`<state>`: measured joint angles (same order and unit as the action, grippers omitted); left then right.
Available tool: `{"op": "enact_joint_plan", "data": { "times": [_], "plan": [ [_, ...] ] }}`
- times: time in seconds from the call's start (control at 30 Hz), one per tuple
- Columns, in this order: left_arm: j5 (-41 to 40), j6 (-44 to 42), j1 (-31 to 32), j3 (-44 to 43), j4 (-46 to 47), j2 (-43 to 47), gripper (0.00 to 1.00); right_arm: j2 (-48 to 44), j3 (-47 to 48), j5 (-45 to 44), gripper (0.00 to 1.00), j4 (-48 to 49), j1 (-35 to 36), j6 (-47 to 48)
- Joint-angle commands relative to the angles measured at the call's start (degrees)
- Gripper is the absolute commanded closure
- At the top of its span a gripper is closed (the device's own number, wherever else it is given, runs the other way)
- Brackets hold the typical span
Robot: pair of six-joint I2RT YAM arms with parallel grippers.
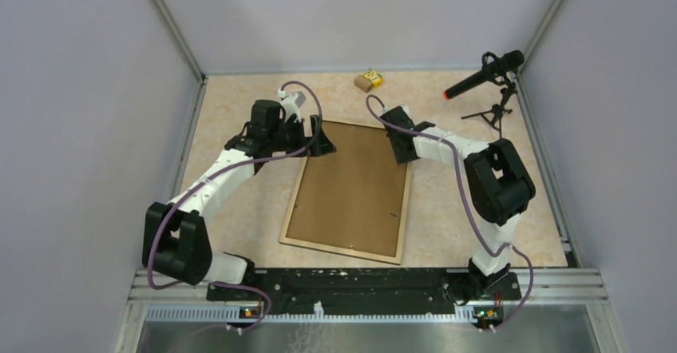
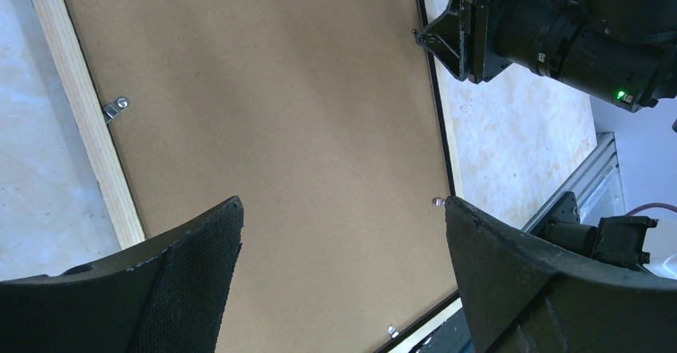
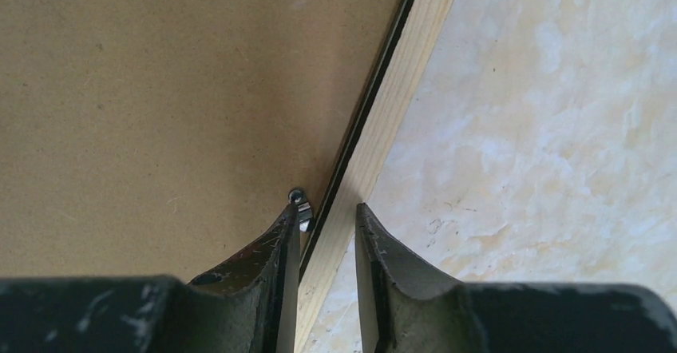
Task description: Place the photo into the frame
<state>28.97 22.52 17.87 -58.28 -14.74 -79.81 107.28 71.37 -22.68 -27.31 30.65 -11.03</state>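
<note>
The frame (image 1: 343, 249) lies face down mid-table, its light-wood rim (image 3: 399, 89) up, with a plain brown backing board (image 1: 351, 181) filling it. The photo is hidden. My left gripper (image 1: 319, 141) hangs wide open over the frame's far left corner; in the left wrist view (image 2: 343, 201) mostly board shows between its fingers. My right gripper (image 1: 399, 149) sits at the far right rim. Its jaws (image 3: 326, 207) stand narrowly apart, one on each side of the wood rim, and the left fingertip touches a small metal clip (image 3: 301, 209).
A second clip (image 2: 116, 108) sits on the frame's left rim. A small brown and yellow object (image 1: 369, 80) lies at the back wall. A telescope on a tripod (image 1: 487, 77) stands back right. Metal rails (image 1: 367, 285) run along the near edge.
</note>
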Motion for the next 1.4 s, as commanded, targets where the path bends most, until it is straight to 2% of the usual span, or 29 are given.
{"op": "enact_joint_plan", "data": {
  "times": [0.0, 0.2, 0.37, 0.4, 0.47, 0.63, 0.77, 0.83, 0.93, 1.07, 1.13, 1.27, 1.37],
  "plan": [
    [1.00, -0.20, -0.30, 0.01, 2.01, 0.06, 0.02, 2.30, -1.73, -1.93, 1.00, 1.21, 0.46, 4.29],
    [1.11, -0.11, -0.38, 0.10, 2.13, -0.02, 0.02, -0.58, -5.13, -0.39, 1.00, 8.64, 2.41, 12.03],
    [0.91, -0.20, -0.38, 0.10, 2.13, 0.01, 0.02, -1.69, -1.88, -2.11, 1.00, 6.41, 3.34, 11.74],
    [0.87, -0.24, -0.38, 0.10, 2.09, 0.01, 0.02, -2.56, -0.75, -2.26, 0.95, 4.89, 3.66, 10.03],
    [0.80, -0.31, -0.42, 0.10, 2.00, -0.05, 0.02, -5.01, 1.47, -1.35, 0.80, 0.84, 4.28, 6.29],
    [2.18, 0.37, -0.89, 0.01, 2.32, -0.35, 0.02, -12.54, 0.50, 2.58, 0.58, -3.69, 4.31, -4.55],
    [2.90, 0.81, -0.92, 0.36, 2.90, -0.31, 0.01, -13.61, -0.44, -0.37, 0.42, -3.93, 2.42, -14.07],
    [2.98, 0.81, -0.95, 0.46, 3.03, -0.11, 0.02, -11.02, 1.66, 1.05, 0.41, -7.58, -0.03, -20.24],
    [2.36, 0.68, -0.91, 0.62, 2.97, 0.48, 0.02, -10.01, 1.86, 4.88, 0.40, -6.13, -0.94, -23.77],
    [2.25, 0.54, -0.96, 0.63, 2.88, 0.75, 0.02, -13.10, -2.99, 9.23, 0.27, -0.35, -0.95, -23.18],
    [2.79, 0.57, -0.91, 0.54, 2.88, 0.78, 0.02, -13.70, -4.98, 9.09, 0.23, -0.38, -0.95, -22.49],
    [3.56, 0.85, -0.98, 0.44, 3.01, 0.60, 0.02, -13.48, -10.53, 9.83, 0.22, -0.22, -0.90, -21.58],
    [3.66, 0.94, -0.91, 0.45, 3.05, 0.62, 0.02, -14.78, -15.49, 10.28, 0.28, 1.91, -0.41, -21.23]
  ]
}}
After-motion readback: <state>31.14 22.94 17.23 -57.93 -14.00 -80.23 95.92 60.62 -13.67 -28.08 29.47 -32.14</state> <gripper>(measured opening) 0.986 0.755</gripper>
